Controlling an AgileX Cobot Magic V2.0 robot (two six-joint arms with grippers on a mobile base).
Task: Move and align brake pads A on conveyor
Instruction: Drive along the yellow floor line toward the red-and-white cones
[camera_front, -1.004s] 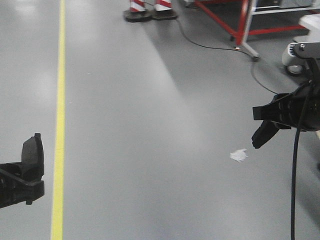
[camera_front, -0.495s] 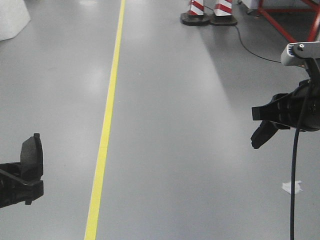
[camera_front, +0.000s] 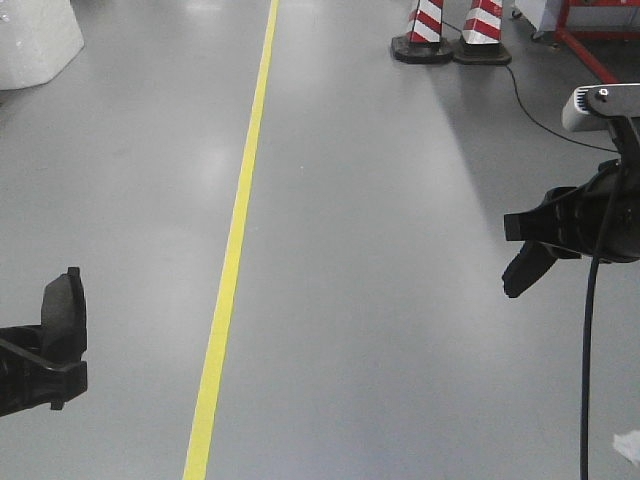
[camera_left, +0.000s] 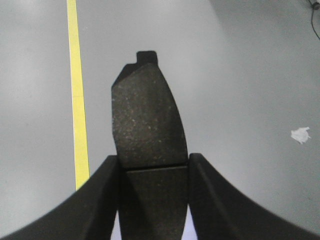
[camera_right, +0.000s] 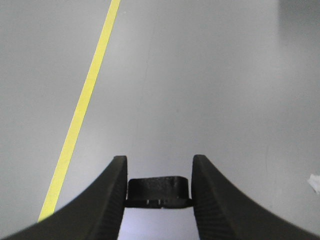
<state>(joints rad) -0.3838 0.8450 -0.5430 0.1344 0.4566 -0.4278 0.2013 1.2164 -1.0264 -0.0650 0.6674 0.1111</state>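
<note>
Two brake pads A show, one in each gripper. My left gripper (camera_front: 55, 362) at the lower left is shut on a dark curved pad (camera_front: 64, 312) that stands up out of it; in the left wrist view the pad (camera_left: 148, 112) sticks out forward between the fingers of the gripper (camera_left: 153, 160). My right gripper (camera_front: 532, 252) at the right edge is shut on a second pad (camera_front: 524, 274) that hangs down from it. In the right wrist view the gripper (camera_right: 159, 159) holds this pad (camera_right: 159, 190) edge-on. Both hang over bare floor. The conveyor is out of view.
Grey floor with a yellow line (camera_front: 238, 240) running away from me. Two red-white cones (camera_front: 452, 28) stand at the back, with a black cable (camera_front: 530, 105) beside them and a red frame (camera_front: 600, 35) at the far right. A white bulky object (camera_front: 35, 40) sits top left. White paper scrap (camera_front: 628, 445).
The floor has slid across the view: the yellow line and the cones shifted right, and the paper scrap moved down to the right corner. Both grippers keep their pads and their places in view.
</note>
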